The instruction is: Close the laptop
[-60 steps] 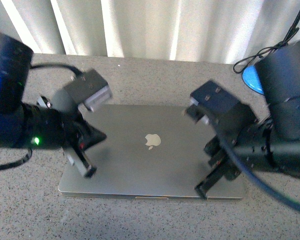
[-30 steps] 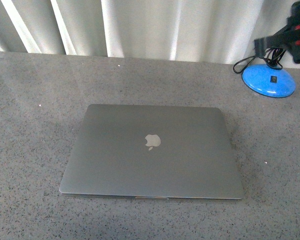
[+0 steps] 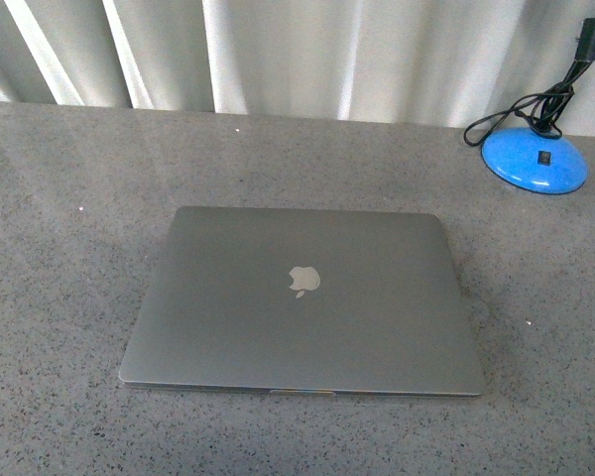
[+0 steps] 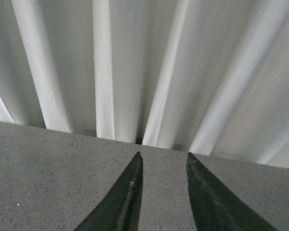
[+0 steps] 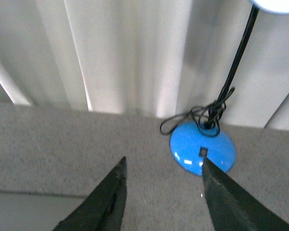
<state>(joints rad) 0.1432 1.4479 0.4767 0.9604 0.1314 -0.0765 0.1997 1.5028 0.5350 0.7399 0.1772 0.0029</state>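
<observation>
Laptop (image 3: 302, 302) lies shut in front view; wrist views show parted claws.

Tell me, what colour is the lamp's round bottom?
Bright blue lamp base, clearest in the right wrist view.

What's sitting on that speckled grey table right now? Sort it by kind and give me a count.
Laptops: 1, the slim grey metal laptop, lid shut, pale apple logo up.
Lamps: 1, the desk lamp with a round blue base and black cord, at the far right.
Total: 2.
</observation>
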